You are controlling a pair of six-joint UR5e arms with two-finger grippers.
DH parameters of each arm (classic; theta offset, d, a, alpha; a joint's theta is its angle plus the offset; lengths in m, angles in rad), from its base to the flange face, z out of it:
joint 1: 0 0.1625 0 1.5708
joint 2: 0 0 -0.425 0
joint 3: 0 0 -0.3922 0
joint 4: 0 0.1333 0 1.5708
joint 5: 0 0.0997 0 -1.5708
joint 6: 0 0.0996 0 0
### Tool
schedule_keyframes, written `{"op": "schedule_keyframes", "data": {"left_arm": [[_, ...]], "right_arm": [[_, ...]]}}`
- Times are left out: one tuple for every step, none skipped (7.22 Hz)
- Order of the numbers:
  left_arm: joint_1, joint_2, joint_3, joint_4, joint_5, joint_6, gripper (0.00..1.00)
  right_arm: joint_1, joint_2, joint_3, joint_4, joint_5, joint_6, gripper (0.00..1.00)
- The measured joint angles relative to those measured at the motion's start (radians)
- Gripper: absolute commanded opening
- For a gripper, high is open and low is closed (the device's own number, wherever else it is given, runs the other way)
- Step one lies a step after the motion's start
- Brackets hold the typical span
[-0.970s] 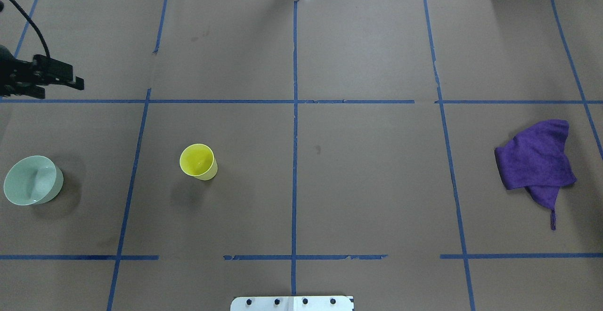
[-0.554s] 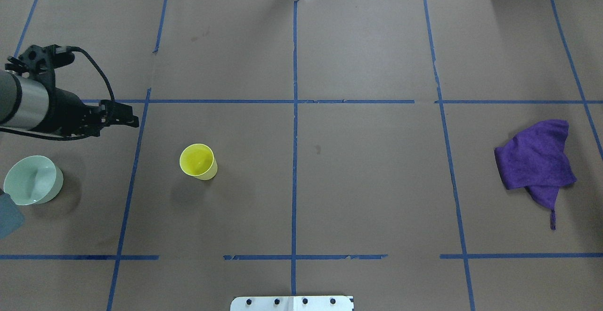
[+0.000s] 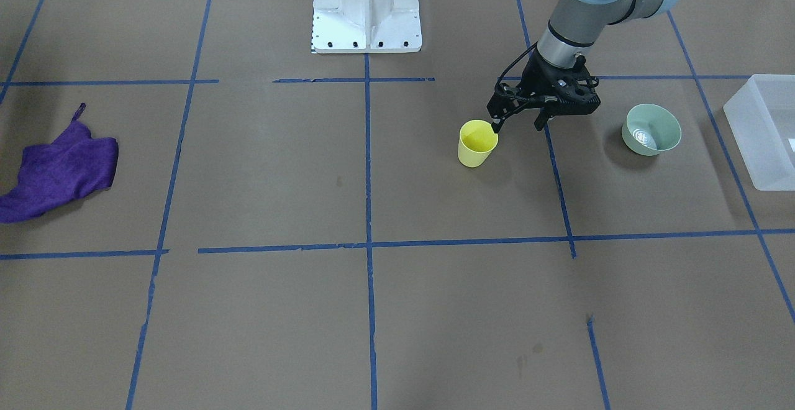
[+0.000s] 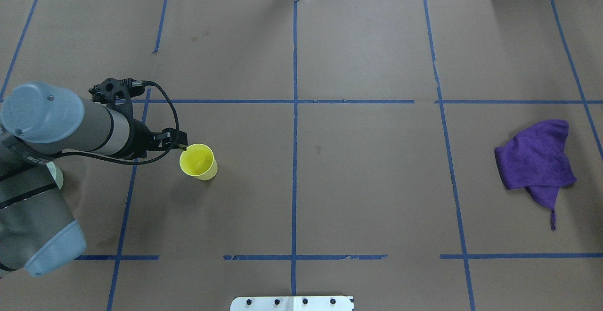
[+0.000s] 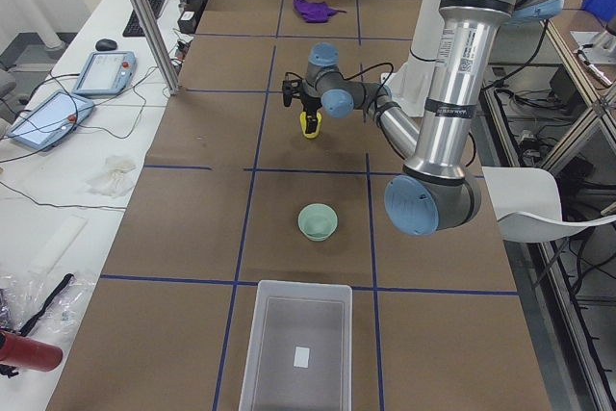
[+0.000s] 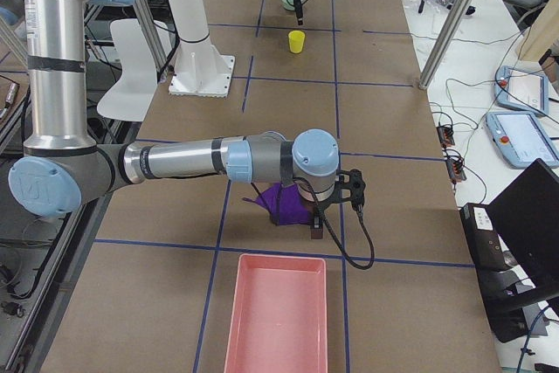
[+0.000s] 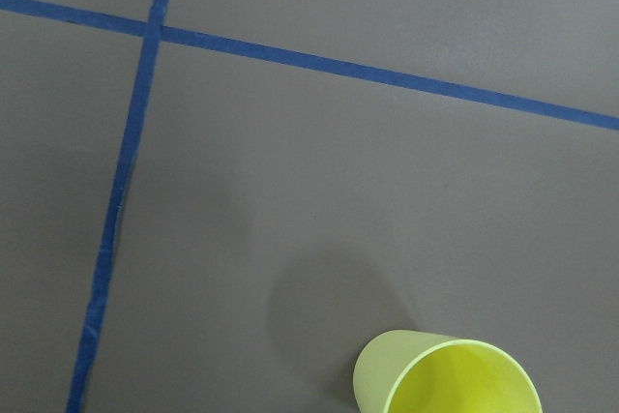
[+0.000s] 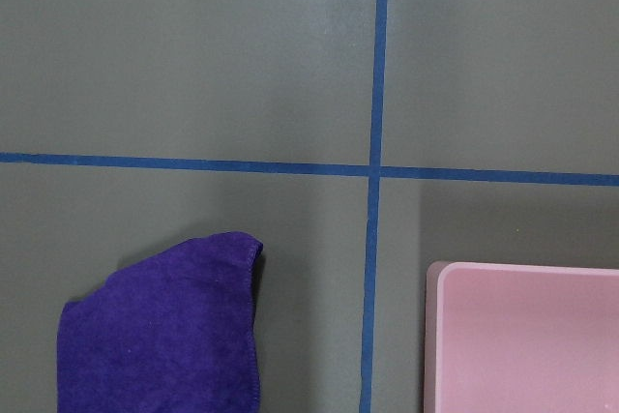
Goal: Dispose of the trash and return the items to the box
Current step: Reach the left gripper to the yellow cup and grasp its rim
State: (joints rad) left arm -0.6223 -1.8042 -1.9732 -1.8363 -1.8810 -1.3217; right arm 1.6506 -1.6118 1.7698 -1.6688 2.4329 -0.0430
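Note:
The yellow cup [image 3: 477,144] stands upright on the brown table and also shows in the overhead view [image 4: 199,161] and at the bottom of the left wrist view [image 7: 447,379]. My left gripper [image 3: 517,127] is open and empty beside the cup. One fingertip [image 3: 495,128] is at the cup's rim, and the cup is not between the fingers. The mint-green bowl [image 3: 651,129] sits apart, toward the translucent box [image 3: 764,130]. My right gripper [image 6: 316,231] hovers by a purple cloth [image 6: 284,203]; I cannot tell if it is open or shut.
The purple cloth [image 4: 537,160] lies at the table's far right. A pink tray [image 6: 277,316] sits beyond it at the table's end. The white robot base [image 3: 366,6] stands at the table's middle edge. Blue tape lines cross the table.
My left arm has swung in from the far left edge toward the yellow cup. It now covers most of the bowl in the overhead view. Cup, bowl and cloth have not moved.

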Motion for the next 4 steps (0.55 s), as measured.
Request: {"op": "schedule_keyframes", "data": {"left_arm": [[0.007,-0.014,0.014,0.008,0.007,0.0,0.9],[0.01,-0.02,0.025,0.011,0.009,0.0,0.87],[0.018,-0.023,0.033,0.012,0.01,0.001,0.85],[0.029,-0.032,0.042,0.012,0.009,0.001,0.83]], "right_arm": [[0.0,0.0,0.0,0.0,0.0,0.0,1.0],[0.0,0.0,0.0,0.0,0.0,0.0,1.0],[0.001,0.0,0.0,-0.001,0.0,0.0,1.0],[0.001,0.0,0.0,-0.001,0.0,0.0,1.0]]}}
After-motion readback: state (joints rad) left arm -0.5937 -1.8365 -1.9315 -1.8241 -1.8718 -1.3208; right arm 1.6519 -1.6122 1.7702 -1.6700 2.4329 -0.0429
